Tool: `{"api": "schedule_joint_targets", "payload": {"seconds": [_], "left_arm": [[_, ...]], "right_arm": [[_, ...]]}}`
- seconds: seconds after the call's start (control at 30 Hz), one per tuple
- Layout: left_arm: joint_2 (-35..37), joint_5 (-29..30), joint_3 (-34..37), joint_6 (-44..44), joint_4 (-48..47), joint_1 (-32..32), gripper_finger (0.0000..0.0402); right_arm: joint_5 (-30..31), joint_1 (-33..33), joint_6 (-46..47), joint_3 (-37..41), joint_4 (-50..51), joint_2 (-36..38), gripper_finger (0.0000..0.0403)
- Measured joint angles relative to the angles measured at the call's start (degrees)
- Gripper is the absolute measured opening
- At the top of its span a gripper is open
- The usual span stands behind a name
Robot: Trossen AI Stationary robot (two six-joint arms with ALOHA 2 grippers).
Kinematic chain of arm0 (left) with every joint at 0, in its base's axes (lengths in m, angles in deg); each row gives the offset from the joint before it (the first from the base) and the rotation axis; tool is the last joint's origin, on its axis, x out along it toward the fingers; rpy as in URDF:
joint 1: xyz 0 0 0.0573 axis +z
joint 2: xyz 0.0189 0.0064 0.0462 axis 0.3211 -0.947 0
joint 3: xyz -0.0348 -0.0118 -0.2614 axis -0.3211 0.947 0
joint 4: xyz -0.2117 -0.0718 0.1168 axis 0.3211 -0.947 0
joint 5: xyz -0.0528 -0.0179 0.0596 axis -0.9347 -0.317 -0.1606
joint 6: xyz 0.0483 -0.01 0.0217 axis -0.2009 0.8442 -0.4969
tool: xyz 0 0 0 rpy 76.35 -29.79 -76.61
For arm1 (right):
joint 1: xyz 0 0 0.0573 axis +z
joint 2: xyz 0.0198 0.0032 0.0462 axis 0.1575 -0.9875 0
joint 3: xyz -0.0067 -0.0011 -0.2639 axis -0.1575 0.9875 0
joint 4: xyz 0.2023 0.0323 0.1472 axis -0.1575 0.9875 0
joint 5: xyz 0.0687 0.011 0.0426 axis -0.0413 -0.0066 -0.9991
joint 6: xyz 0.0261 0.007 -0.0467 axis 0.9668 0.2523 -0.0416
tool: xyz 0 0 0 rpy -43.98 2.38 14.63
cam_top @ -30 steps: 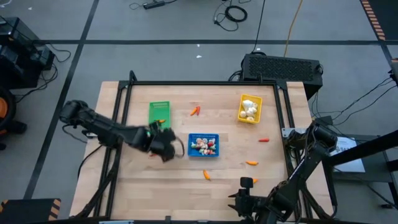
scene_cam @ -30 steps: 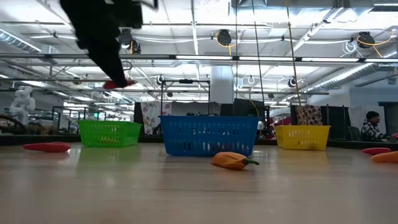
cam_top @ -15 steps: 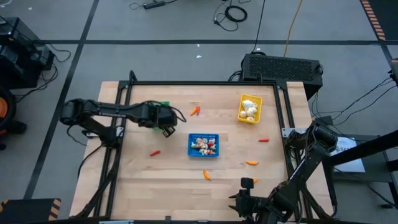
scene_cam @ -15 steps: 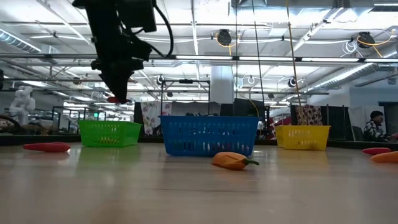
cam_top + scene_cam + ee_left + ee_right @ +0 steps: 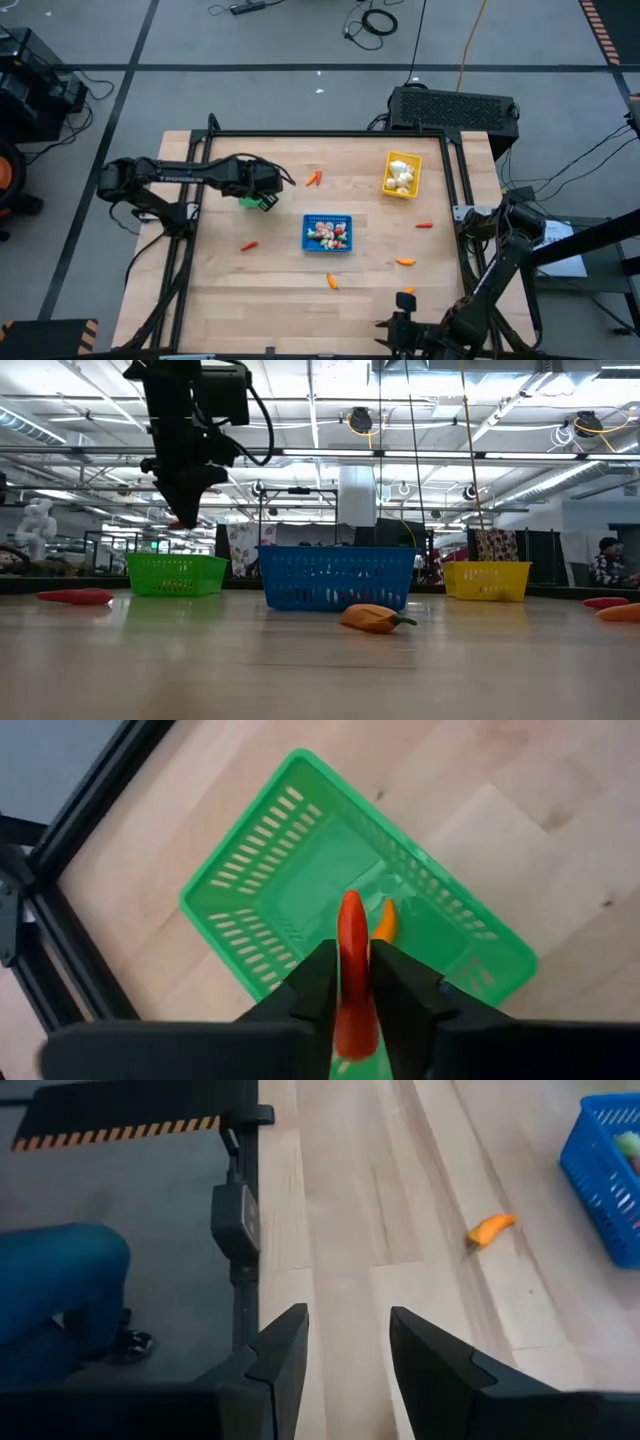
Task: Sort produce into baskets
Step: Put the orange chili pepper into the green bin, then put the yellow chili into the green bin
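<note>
My left gripper (image 5: 264, 192) hangs above the green basket (image 5: 300, 890) at the table's far left and is starting to open on a slim red pepper-like piece (image 5: 350, 960). The same piece shows below the fingers in the low view (image 5: 180, 520). One orange piece (image 5: 385, 920) lies on the green basket's floor. The blue basket (image 5: 327, 233) stands mid-table with mixed pieces in it, and the yellow basket (image 5: 401, 174) at the far right holds white bulbs. My right gripper (image 5: 345, 1350) is open and empty at the table's near edge. My left gripper still has the red piece between its two fingers, which come from above and point down. The fingers lie along the piece, and its free end (image 5: 351, 910) sticks out past the fingertips. It is lifted clear, above the green basket's open top.
Loose pieces lie on the wood: a red one (image 5: 248, 244) at near left, an orange one (image 5: 314, 178) at the far middle, a red one (image 5: 424, 225) and an orange one (image 5: 404, 262) at right, an orange one (image 5: 332, 281) near the front. A person's leg (image 5: 50, 1280) stands beside the table.
My left gripper has carried the red piece from left of the blue basket toward the table's far edge and now hangs over the green basket. It has started to open on the piece.
</note>
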Motion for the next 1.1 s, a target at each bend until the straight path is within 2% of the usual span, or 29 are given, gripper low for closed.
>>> {"api": "schedule_joint_targets", "payload": {"seconds": [0.27,0.4,0.53,0.7,0.87,0.97,1.1], "left_arm": [[0.0,0.6,0.0,-0.7,0.0,0.4,0.0132],[0.0,0.7,0.0,-3.2,1.1,0.4,0.0138],[0.0,-4.2,0.0,-3.6,6.5,0.2,0.0139],[0.0,-14.6,0.0,-6.0,20.2,-0.2,0.0139],[0.0,-25.2,0.0,-8.9,40.8,-4.4,0.0139],[-0.2,-26.1,-0.1,-12.0,53.2,-8.7,0.0139],[-3.7,-23.5,-0.2,-17.0,65.5,-14.4,0.0139]], "right_arm": [[0.0,0.6,6.4,0.0,-0.1,0.0,0.0134],[0.3,1.0,7.4,0.0,-0.6,-0.3,0.0134],[0.5,1.4,6.9,0.0,-0.9,-1.2,0.0134],[0.4,1.1,6.4,0.0,-0.6,-1.4,0.0134],[0.4,1.1,6.1,0.0,0.4,-1.3,0.0134],[0.3,1.1,6.1,0.0,1.5,-1.3,0.0134],[0.2,1.1,5.3,0.0,2.1,-1.2,0.0134]]}}
